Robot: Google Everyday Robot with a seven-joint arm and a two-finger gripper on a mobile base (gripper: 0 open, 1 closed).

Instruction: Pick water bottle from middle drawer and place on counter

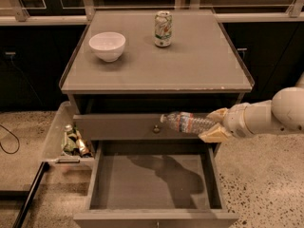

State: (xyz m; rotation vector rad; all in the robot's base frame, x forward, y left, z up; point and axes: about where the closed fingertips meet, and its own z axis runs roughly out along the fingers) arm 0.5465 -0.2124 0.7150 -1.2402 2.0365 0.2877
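My gripper [214, 124] comes in from the right and is shut on the water bottle [186, 122], a clear ribbed bottle with a white-and-red label. The bottle lies sideways in the fingers, cap pointing left, in front of the shut top drawer's face. It hangs above the open middle drawer [154, 182], whose flat bottom panel is bare. The counter [190, 65] lies above and behind the bottle, with its pale chipped front edge just over the gripper.
A white bowl [107, 45] stands at the counter's back left and a white-green soda can [163, 28] at its back middle. A clear plastic bin [66, 139] with tiny dark bottles hangs at the cabinet's left. Speckled floor lies on both sides.
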